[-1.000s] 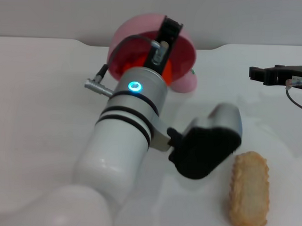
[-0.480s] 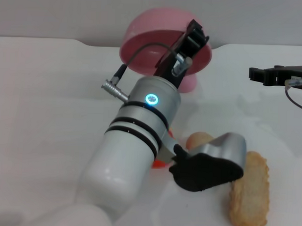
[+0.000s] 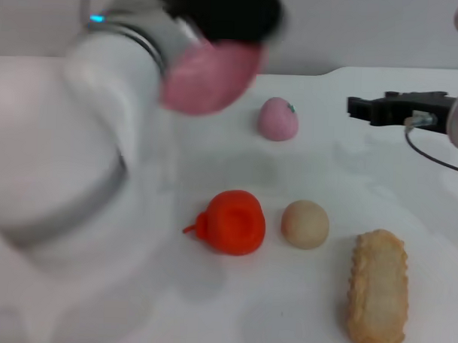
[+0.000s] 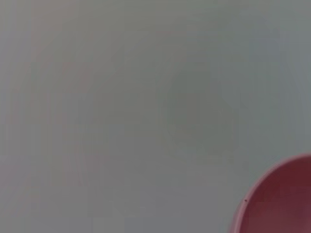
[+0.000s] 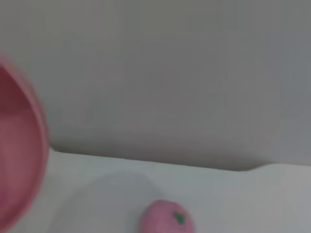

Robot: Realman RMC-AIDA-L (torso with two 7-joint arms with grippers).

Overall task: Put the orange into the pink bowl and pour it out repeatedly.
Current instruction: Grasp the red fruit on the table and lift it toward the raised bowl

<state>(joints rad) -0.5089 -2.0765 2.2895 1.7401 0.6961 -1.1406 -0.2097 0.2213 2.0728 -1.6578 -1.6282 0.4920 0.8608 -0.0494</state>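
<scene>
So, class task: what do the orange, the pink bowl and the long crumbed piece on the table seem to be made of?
The orange: probably moulded plastic, one flat bright colour with a dimpled top and a nub at the side. The pink bowl, lifted by the left arm: likely smooth plastic, evenly pink, though blurred here. The long crumbed piece: rough, grainy tan surface like breading; real or imitation cannot be told.

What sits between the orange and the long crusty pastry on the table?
In the head view, a beige ball lies between the orange and the pastry, apart from both, on the white table.
</scene>
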